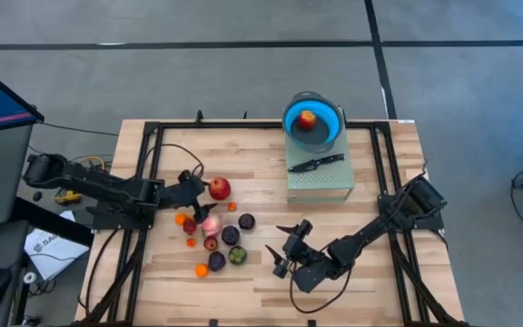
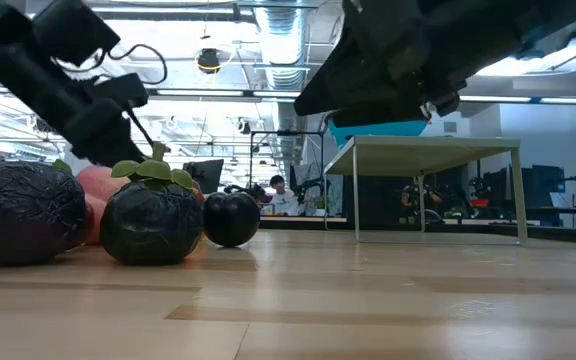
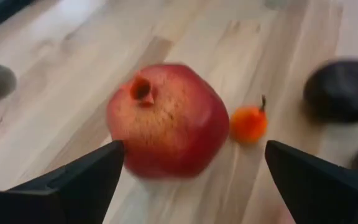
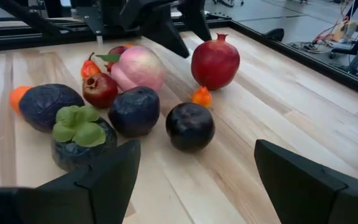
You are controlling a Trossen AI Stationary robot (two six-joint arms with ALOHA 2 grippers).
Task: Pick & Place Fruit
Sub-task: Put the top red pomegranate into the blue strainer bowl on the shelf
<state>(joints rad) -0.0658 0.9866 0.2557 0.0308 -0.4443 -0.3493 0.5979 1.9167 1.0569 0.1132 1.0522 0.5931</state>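
approach phase of a fruit pick. left gripper [image 1: 192, 184], fingers spread wide and empty, sits just beside the large red pomegranate with a small crown [image 1: 219, 189]; the left wrist view frames that pomegranate [image 3: 166, 121] between the two dark fingertips, with a tiny orange round fruit [image 3: 248, 123] touching or nearly touching its right side. the pomegranate lies on the pale wooden slatted table [image 1: 370, 272], at the edge of the cluster nearest the table's back.

the remaining fruit lies in a loose group in the left half of the table: a pale pink rounded fruit [image 4: 137, 68], two small dark red fruits [image 4: 100, 90], three dark purple rounded pieces [image 4: 189, 126], a dark fruit capped with green leaves [image 4: 82, 140], and small orange pieces [image 1: 201, 270]. one red-and-yellow fruit already rests in the blue round bowl [image 1: 291, 116] on the grey-green box [image 1: 320, 184], beside a black knife [image 1: 316, 163].

right gripper [image 1: 291, 247] waits near the table's front centre, fingers apart and holding nothing, facing the cluster.

judged step: the second placement is beginning, so the task appears to be at an early stage. the next move calls for advancing the left fingers around the pomegranate's widest part, closing without nudging the orange piece, then lifting clear and carrying it across to the bowl, well apart on the table's far side.
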